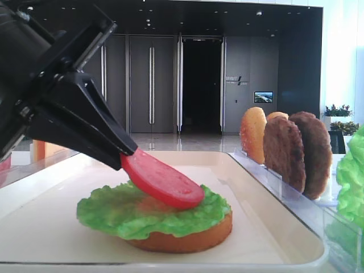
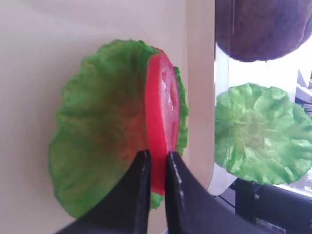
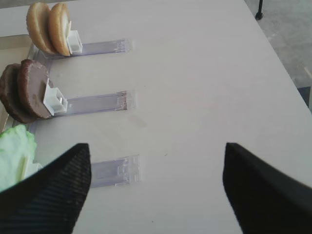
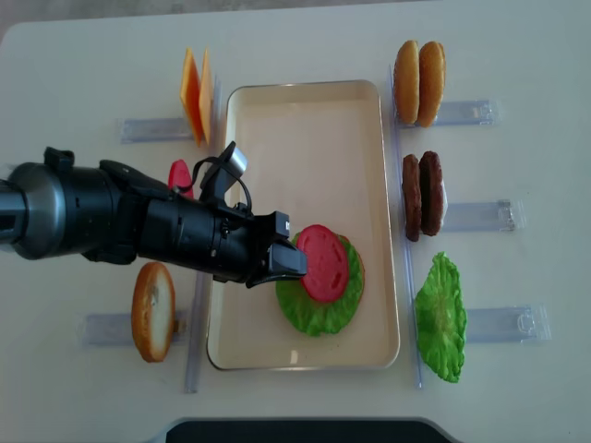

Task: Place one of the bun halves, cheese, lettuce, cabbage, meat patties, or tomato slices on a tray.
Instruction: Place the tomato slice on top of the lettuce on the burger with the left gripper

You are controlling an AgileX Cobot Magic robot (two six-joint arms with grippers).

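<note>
My left gripper (image 4: 300, 261) is shut on the edge of a red tomato slice (image 4: 323, 261). The slice (image 1: 162, 181) is tilted, and its low end reaches the lettuce (image 1: 114, 213). That green leaf lies on a bun half (image 1: 187, 239) on the cream tray (image 4: 305, 101). In the left wrist view both fingers pinch the tomato slice (image 2: 158, 122) in front of the lettuce (image 2: 97, 136). My right gripper (image 3: 155, 146) hangs open over bare table, nothing between its fingers.
Right of the tray, clear racks hold two bun halves (image 4: 418, 69), two meat patties (image 4: 422, 196) and a lettuce leaf (image 4: 441, 317). On the left stand cheese slices (image 4: 194, 92), another tomato slice (image 4: 180, 175) and a bun half (image 4: 153, 311).
</note>
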